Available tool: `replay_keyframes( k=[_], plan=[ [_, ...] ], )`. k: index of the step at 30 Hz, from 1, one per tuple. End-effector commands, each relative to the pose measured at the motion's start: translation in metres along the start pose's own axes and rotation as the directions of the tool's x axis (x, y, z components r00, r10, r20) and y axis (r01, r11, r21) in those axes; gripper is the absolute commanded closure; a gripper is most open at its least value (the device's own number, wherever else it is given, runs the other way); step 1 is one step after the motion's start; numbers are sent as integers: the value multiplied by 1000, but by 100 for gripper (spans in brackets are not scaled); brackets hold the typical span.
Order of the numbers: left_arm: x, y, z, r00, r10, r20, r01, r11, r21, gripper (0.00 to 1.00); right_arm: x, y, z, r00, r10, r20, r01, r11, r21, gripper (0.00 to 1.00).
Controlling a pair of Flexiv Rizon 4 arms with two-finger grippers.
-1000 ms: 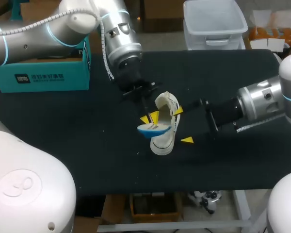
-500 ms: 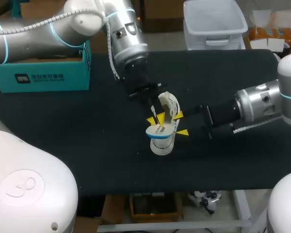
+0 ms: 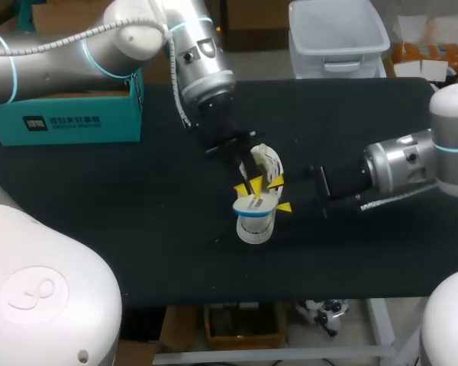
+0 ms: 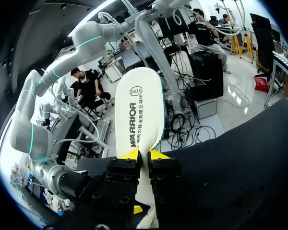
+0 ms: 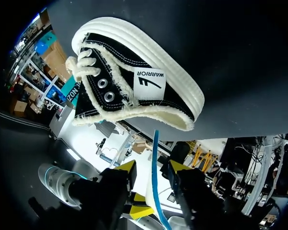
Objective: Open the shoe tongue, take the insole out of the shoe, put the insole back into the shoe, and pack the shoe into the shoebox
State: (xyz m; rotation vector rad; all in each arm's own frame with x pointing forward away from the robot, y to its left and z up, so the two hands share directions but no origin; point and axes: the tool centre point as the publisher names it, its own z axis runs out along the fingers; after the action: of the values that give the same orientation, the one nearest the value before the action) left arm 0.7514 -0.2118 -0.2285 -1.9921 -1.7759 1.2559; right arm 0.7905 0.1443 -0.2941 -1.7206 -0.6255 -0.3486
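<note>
Pinching flat cream insole [image 4: 137,110], left hand [image 4: 139,154] clenched, right hand [image 5: 152,167] closing, black canvas shoe [image 5: 134,91] ahead, ribbed white rubber edging.

Overhead, two wrist close-ups; shared insole [image 4: 137,100]

Even overhead light falls on my work table [image 3: 99,229], its black cloth swallowing nearly all shadow across the middle of the frame. Glare sits on the silver shell of my left arm [image 3: 76,46] at upper left, and the white covers [image 3: 38,290] in both lower corners are close to washed out. The pale shoe [image 3: 253,229] and insole [image 3: 253,204] stand out brightly at centre. From my left wrist, the insole glows against a bright backdrop while my left gripper [image 4: 144,154], clamped on it, lies in deep shade, only its yellow tips catching light. From my right wrist, my right gripper [image 5: 152,167] is likewise dark, the shoe's white sole ahead of it well lit
</note>
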Motion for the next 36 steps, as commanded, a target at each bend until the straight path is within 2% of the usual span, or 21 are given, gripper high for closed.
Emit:
replay_keyframes(
  k=[1,4,7,8,9,13,15,23,25,27,29,31,33,36],
  plan=[
    [-1,4,1,1000,2,9,-2,1000,4,100,-1,3,1,1000,2,-2,-2,1000,9,58],
    [-2,6,2,1000,2,15,-2,1000,5,100,-1,3,2,1000,4,-3,-4,1000,11,64],
    [-3,9,2,1000,1,18,-1,1000,6,100,-1,2,2,1000,-2,-8,2,1000,15,80],
    [-3,10,2,1000,0,19,0,1000,4,100,-1,2,2,1000,-4,-9,4,1000,17,91],
    [-3,11,2,1000,-1,20,0,1000,5,100,-1,2,2,1000,-4,-9,4,1000,16,95],
    [-4,14,1,1000,-5,24,5,1000,5,100,-1,2,2,1000,-1,-9,1,1000,13,95],
    [-3,15,0,1000,-8,27,8,1000,7,100,0,3,3,1000,-1,-7,1,1000,14,100],
    [0,18,-8,999,-29,36,27,998,49,100,0,3,4,1000,-19,-5,19,1000,22,100],
    [3,19,-11,999,-32,31,30,997,65,71,0,2,4,1000,-28,-6,28,999,25,100],
    [6,20,-14,999,-36,28,33,996,87,54,0,2,4,999,-35,-6,35,999,23,100],
    [8,22,-20,999,-41,30,38,995,95,27,0,2,4,999,-39,-6,39,999,24,100],
    [11,23,-26,998,-46,31,42,993,111,10,0,1,5,999,-41,-5,41,999,24,100],
    [13,24,-33,998,-49,34,45,993,111,0,0,1,5,999,-45,-3,45,999,22,100],
    [16,27,-43,996,-74,48,70,994,81,0,-2,1,5,999,-51,-4,51,998,24,100]
  ],
)
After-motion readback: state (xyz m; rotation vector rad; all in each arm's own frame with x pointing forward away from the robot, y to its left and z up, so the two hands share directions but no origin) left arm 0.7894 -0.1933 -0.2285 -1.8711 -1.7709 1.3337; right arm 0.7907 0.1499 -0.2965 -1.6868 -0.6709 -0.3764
